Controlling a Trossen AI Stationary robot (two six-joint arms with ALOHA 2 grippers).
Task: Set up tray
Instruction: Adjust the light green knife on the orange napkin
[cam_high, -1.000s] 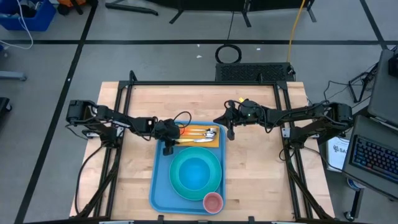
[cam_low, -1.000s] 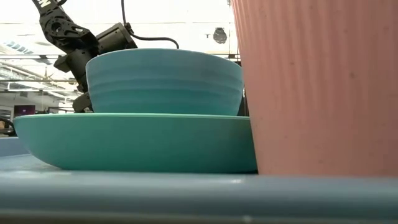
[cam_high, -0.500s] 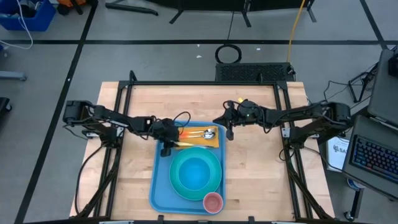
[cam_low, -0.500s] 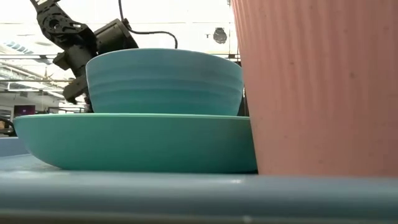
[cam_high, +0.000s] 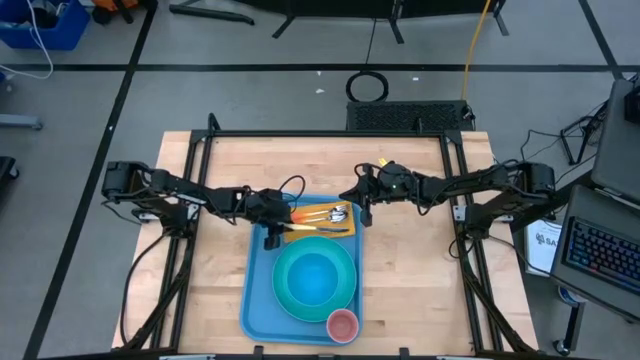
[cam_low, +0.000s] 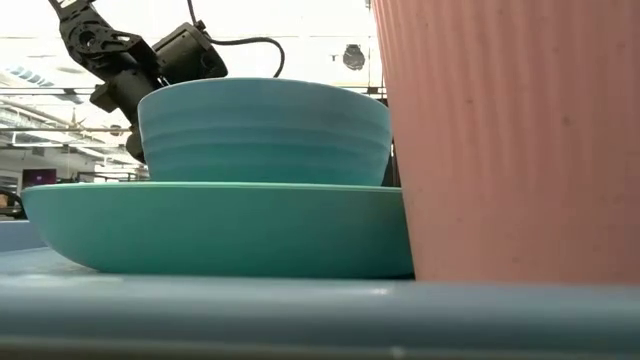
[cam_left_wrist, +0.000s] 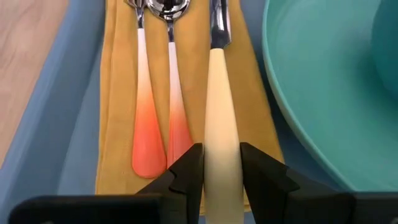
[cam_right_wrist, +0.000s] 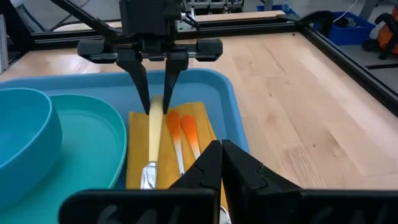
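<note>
Placing cutlery: your left gripper (cam_left_wrist: 221, 167) is clamped on the cream-handled knife (cam_left_wrist: 221, 149) over the napkin (cam_high: 322, 220) at the tray's (cam_high: 255, 300) upper end, centre frame; right gripper (cam_high: 366, 208) pinched empty; next, lower and release beside the spoons (cam_left_wrist: 155, 118).

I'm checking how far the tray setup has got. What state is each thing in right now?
tray: flat on the table, loaded.
napkin: spread flat in the tray.
cream-handled knife: on the napkin, between the left gripper's fingers.
two orange-handled utensils: lying side by side on the napkin.
plate: in the tray, bowl on it.
pink cup: upright, empty.
left gripper: around the knife handle.
right gripper: shut, empty.
</note>
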